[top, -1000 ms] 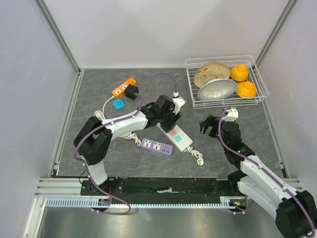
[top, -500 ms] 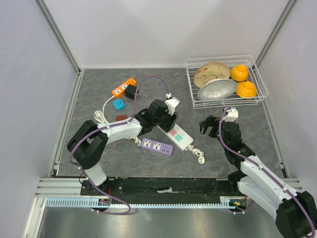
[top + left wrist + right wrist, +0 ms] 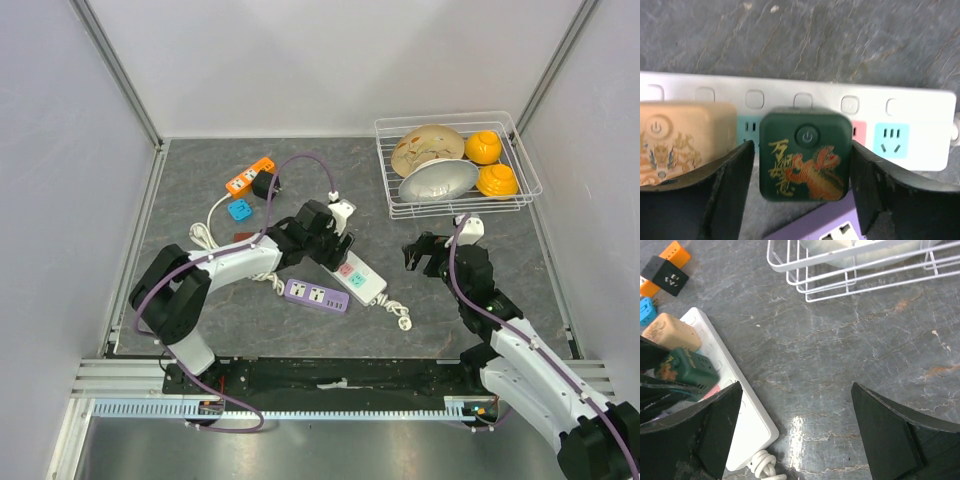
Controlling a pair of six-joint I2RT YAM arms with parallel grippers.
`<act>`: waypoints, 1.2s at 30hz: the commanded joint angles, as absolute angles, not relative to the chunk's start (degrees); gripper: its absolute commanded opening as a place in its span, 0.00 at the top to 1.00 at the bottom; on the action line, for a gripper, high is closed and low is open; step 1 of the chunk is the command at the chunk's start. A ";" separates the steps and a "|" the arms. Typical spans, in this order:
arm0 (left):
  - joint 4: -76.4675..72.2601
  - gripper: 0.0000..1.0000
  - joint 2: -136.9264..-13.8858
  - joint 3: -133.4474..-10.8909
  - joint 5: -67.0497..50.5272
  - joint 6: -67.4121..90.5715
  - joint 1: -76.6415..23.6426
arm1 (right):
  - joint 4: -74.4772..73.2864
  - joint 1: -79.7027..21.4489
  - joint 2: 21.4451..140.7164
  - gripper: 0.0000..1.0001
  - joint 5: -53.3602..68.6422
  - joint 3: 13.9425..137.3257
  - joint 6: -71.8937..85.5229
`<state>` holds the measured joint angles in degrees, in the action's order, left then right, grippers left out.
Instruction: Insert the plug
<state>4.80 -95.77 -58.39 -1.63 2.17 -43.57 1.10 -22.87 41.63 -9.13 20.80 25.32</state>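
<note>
A grey stone-patterned table (image 3: 190, 165) with two robot arms reaching in from its near edge. The left gripper (image 3: 803, 148) hangs low over a white strip (image 3: 920, 110) that lies slantwise near the middle of the table. Its jaws are parted and stand on either side of a dark green plug (image 3: 687, 371), a squarish block with a gold and orange dragon and a round power button on top. A thin dark gap shows between the left finger (image 3: 725, 190) and the plug. The other finger sits so near the plug's side that I cannot tell whether it touches.

The plug sits on the strip, over a socket between a teal one and a pink one (whether it is pushed fully home I cannot tell). A beige plug (image 3: 685, 140) of the same shape stands on the strip just beside it. A purple strip (image 3: 315, 295) lies just next to the white one, on the side nearer the arm bases.

The right gripper (image 3: 795, 390) hovers over bare table to the right of the white strip, jaws spread wide and holding nothing. Beyond it, in the far right corner, a white wire basket (image 3: 385, 170) holds bowls. In the far left part of the table lie an orange strip (image 3: 248, 176), a black adapter (image 3: 265, 186) and a blue adapter (image 3: 239, 210).
</note>
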 commanded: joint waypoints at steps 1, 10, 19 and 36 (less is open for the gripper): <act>13.71 0.14 -91.68 -63.27 -2.55 5.80 -43.07 | -2.45 -22.85 40.69 0.02 -5.89 26.18 22.94; 14.42 0.08 -83.34 -63.74 -1.68 13.77 -43.07 | -6.06 -22.94 40.95 0.02 0.61 29.18 22.41; 12.83 0.78 -82.52 -60.73 3.78 20.22 -43.07 | -6.07 -22.94 44.21 0.02 6.41 30.15 23.38; 20.38 0.98 -95.80 -62.67 1.23 18.54 -43.50 | -7.29 -23.03 44.12 0.02 7.03 29.44 23.56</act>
